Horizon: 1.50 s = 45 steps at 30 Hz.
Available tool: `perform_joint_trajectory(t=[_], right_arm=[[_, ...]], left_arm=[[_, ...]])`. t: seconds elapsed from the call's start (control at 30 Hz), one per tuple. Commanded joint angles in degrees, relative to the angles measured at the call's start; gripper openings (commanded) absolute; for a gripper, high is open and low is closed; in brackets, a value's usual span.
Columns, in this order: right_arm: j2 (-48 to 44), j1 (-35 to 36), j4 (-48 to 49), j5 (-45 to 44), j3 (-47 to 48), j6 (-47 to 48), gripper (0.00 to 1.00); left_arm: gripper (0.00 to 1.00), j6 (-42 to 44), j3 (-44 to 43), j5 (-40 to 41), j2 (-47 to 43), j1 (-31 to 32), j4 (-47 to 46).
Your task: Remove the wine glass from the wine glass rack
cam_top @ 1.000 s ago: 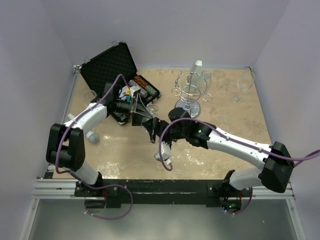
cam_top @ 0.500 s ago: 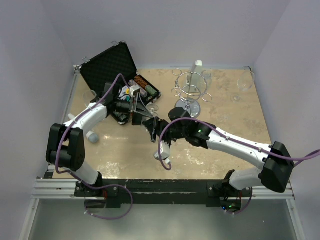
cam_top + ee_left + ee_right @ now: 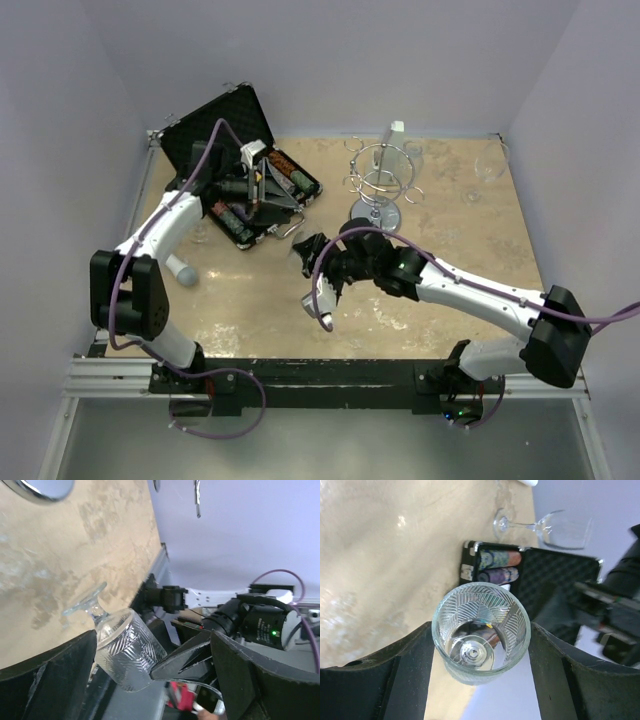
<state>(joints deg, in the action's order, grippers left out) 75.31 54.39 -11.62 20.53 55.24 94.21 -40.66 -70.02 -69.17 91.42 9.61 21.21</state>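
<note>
Precariously, the half-closed right tool [image 3: 480,645] pinches a ribbed clear wine glass [image 3: 470,605] by its bowl, the left tool [image 3: 152,645] spread wide, empty; a slip could smash it on the beige surface [image 3: 450,230].

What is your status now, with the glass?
Left gripper open, off the glass. Right gripper shut on the glass, away from the rack. Open case close beside.
</note>
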Motion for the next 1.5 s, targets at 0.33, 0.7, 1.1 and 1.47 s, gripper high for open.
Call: perform_joint_trajectory(t=[0.33, 0.7, 1.1, 1.47], right_arm=[[3.87, 0.28, 29.43, 6.27, 7.06, -48.56, 0.0], [20.47, 1.51, 49.66, 3.11, 16.91, -86.19, 0.0], [37.01, 4.85, 54.94, -3.13, 28.51, -95.1, 0.0], [47.99, 4.85, 59.69, -5.06, 35.19, -90.53, 0.0]], left_arm=[[1.0, 23.1, -30.62, 8.7, -3.52, -14.33, 9.84], [1.0, 7.96, -23.68, 8.51, -16.08, -33.86, -12.69], [1.0, 10.61, -17.87, 13.62, -24.53, -35.27, -14.37], [1.0, 23.34, -29.29, 18.28, -21.81, -35.27, 2.33]])
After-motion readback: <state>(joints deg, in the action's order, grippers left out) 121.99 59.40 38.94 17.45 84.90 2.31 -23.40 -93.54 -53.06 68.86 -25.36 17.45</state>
